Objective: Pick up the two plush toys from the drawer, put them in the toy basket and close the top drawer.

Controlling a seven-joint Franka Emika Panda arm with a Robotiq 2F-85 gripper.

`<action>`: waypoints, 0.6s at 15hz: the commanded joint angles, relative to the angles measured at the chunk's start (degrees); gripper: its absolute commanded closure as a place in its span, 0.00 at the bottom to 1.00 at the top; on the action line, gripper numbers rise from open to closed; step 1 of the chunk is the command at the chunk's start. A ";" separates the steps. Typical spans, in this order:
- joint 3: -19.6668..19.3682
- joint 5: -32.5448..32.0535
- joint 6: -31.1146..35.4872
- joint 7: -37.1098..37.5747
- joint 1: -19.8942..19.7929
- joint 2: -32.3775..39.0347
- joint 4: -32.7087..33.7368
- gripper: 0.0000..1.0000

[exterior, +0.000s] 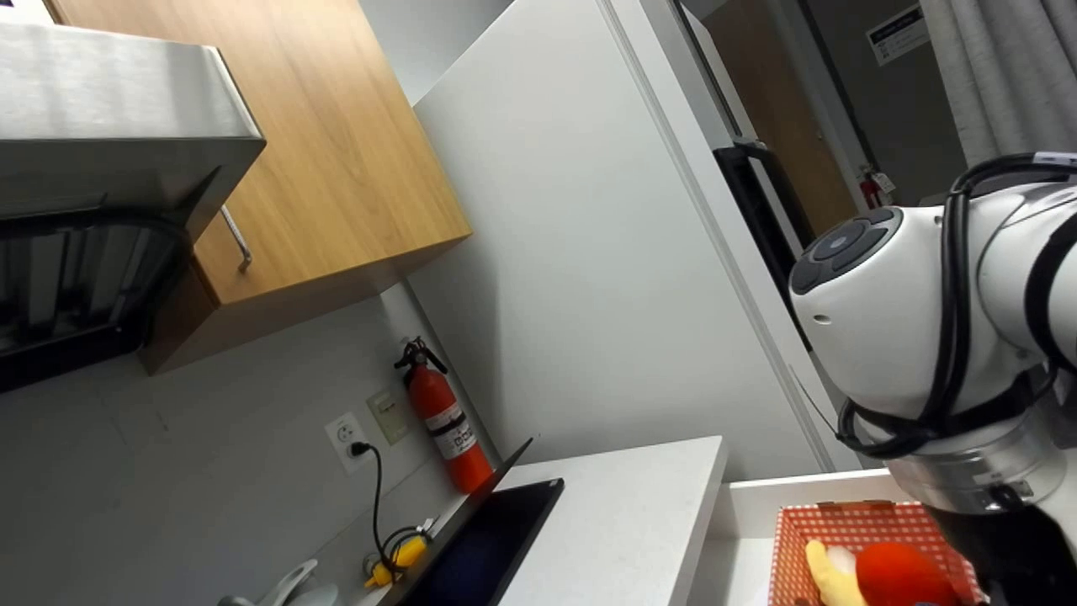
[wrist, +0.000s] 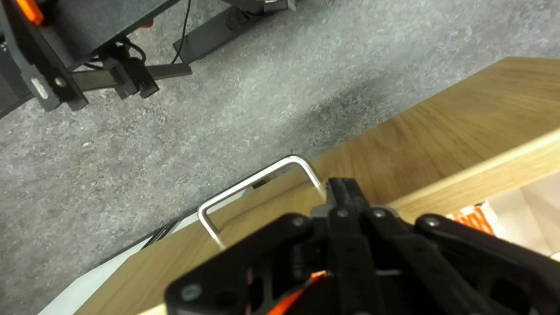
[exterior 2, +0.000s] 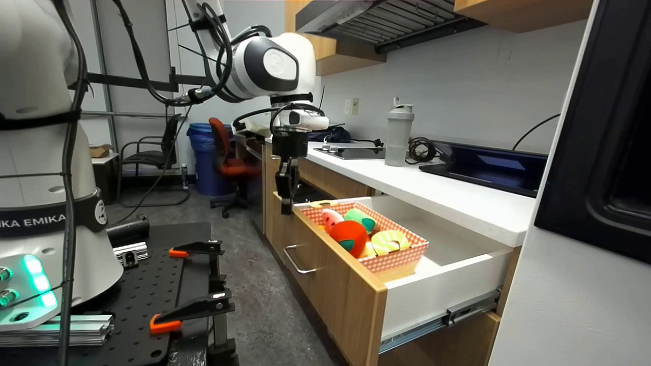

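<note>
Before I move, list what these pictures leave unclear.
Toy basket: partly cut off by bottom edge in an exterior view.
Whether jaws touch top drawer: hidden by the jaws in the wrist view.
Green toy: partly behind the red toy in an exterior view.
Sign: lettering too small in an exterior view.

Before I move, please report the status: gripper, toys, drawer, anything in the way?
Gripper shut, holding nothing. Toys in basket, basket inside open drawer. Possible obstacle: counter; cannot tell if toys would pass under.

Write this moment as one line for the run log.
gripper: shut, empty, near drawer | drawer: open | basket: inside drawer, holding toys | pending: drawer closing
</note>
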 commanded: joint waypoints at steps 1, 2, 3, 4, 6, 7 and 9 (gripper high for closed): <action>-0.03 -8.97 0.35 6.84 -1.79 -0.25 2.06 1.00; -0.15 -11.02 0.13 7.92 -2.05 0.33 3.12 1.00; -0.27 -12.80 -0.02 8.85 -2.30 0.72 4.08 1.00; -0.39 -14.34 -0.26 9.32 -2.53 0.94 5.13 1.00; -0.68 -16.91 -0.54 9.62 -2.86 0.61 6.24 1.00; -0.82 -17.28 -0.93 9.18 -2.93 0.16 6.31 1.00; -1.16 -14.12 -2.04 5.19 -2.61 -0.59 5.59 1.00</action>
